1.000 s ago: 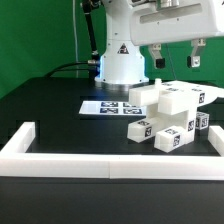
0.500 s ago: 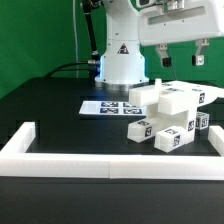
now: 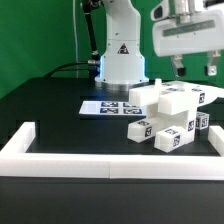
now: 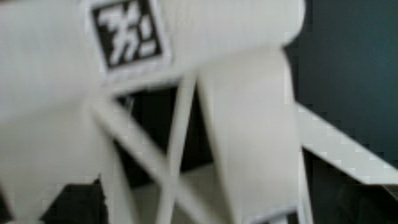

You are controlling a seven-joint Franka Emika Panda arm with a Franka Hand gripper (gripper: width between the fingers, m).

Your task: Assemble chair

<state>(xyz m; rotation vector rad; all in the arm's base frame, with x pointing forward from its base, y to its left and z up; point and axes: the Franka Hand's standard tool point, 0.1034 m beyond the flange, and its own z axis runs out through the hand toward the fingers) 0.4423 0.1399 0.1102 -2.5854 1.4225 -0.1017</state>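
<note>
white matte plastic chair parts, blocky slabs and square legs bearing small black-and-white square tags, sat clustered on the black table toward the exterior view's right. they lay just behind the long low white rail that ran along the table's near edge. several small tagged blocks lay at the front of the cluster, touching or just beside each other, with larger slabs piled behind them; how the pieces joined could not be told. the thin flat white marker board lay on the table just beside the cluster, on the exterior view's left of it. the robot's white arm base stood behind that board, in front of a green backdrop.

the pale two-finger gripper hung in the air above the cluster, well apart from it, near the exterior view's upper right. its 2 dark fingers stood spread wide and gripped nothing.

in the wrist view, a white x-braced frame piece of the chair filled most of the picture, close and blurred, with thin diagonal struts crossing between broader bars. 1 black-and-white square tag showed on the flat white face that the bars ran into. dark table surface showed through the gaps and beside the frame.
</note>
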